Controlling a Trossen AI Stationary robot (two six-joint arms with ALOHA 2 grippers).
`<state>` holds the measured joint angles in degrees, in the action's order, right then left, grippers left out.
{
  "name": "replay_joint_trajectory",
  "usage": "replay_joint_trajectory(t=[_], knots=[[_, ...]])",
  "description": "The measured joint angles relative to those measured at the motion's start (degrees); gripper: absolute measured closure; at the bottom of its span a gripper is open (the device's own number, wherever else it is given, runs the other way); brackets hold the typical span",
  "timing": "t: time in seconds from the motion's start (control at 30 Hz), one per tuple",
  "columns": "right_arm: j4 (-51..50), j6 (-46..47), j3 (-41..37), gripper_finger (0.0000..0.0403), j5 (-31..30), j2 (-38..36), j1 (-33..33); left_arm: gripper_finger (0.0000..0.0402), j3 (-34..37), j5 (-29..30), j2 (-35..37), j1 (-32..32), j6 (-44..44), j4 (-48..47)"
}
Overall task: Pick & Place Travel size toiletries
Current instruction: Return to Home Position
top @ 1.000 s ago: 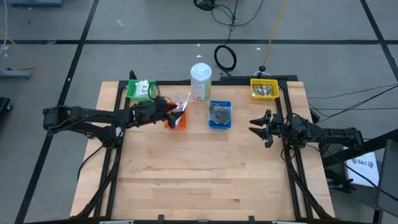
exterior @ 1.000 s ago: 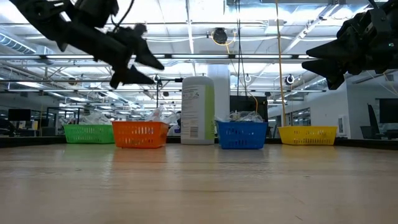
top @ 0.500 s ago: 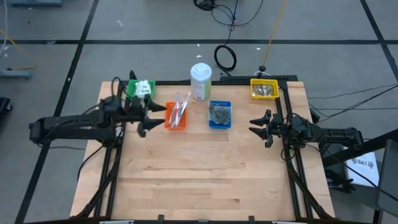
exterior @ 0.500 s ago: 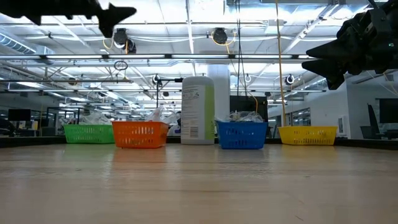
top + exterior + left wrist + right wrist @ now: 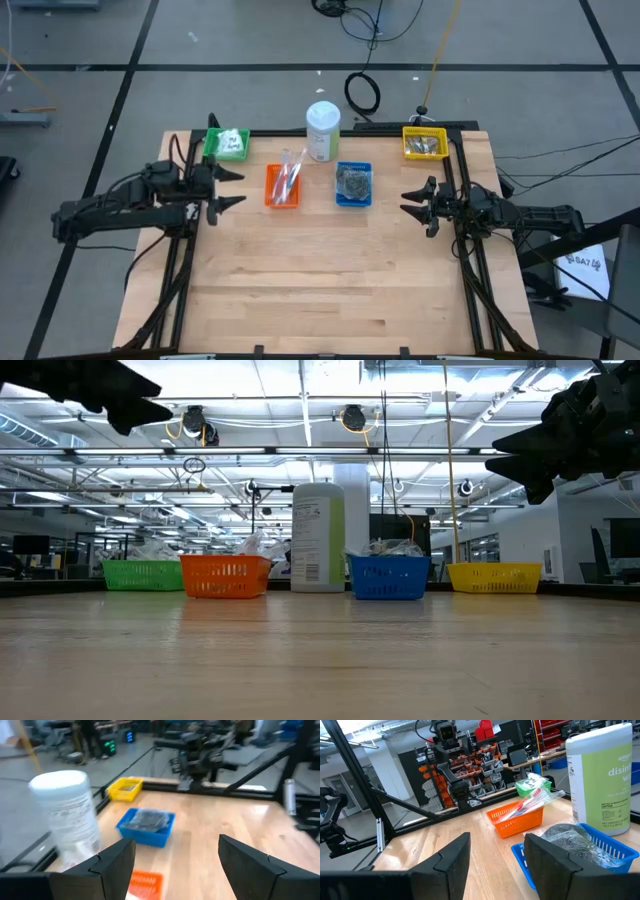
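The travel size toiletries lie in small trays along the far side. A clear sachet with red sticks (image 5: 287, 176) sits in the orange tray (image 5: 283, 197). Dark bagged puffs (image 5: 353, 181) fill the blue tray (image 5: 353, 201). A white pack (image 5: 230, 142) is in the green tray (image 5: 213, 150), and silvery pieces (image 5: 426, 146) are in the yellow tray (image 5: 424, 132). My left gripper (image 5: 238, 188) hovers open and level, left of the orange tray and above the table. My right gripper (image 5: 406, 202) hangs open at the right side, pointing left. Nothing is between either pair of fingers.
A tall white bottle with a green label (image 5: 322, 130) stands at the far edge between the orange and blue trays. Black frame rails (image 5: 463, 270) run along the table's left and right sides. The near half of the wooden table (image 5: 330, 290) holds no objects.
My left gripper has drawn back from over the orange tray toward the table's left edge. It has risen and rolled its wrist, staying open with nothing in it. The sachet has stayed in the orange tray.
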<state>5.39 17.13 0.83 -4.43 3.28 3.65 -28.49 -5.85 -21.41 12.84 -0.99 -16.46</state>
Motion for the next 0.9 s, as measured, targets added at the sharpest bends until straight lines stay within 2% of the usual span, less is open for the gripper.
replay_joint_trajectory(t=[0.13, 0.23, 0.7, 0.9], knots=[[0.0, 0.0, 0.0, 0.0229, 0.0, 0.0, 0.0, 0.0121, 1.4, 1.7, 1.3, 0.0, 1.0, 1.4], [0.0, 0.0, 0.0, 0.0229, 0.0, 0.0, 0.0, 0.0121, 4.2, 0.7, 2.8, 0.0, 0.1, 7.4], [0.0, 0.0, 0.0, 0.0226, 0.0, 0.0, 0.0, 0.0121, 19.1, 3.5, 16.2, 0.0, 2.6, 16.8], [0.0, 0.0, 0.0, 0.0227, 0.0, 0.0, 0.0, 0.0121, 25.2, 6.2, 17.1, 0.0, 2.6, 23.0]])
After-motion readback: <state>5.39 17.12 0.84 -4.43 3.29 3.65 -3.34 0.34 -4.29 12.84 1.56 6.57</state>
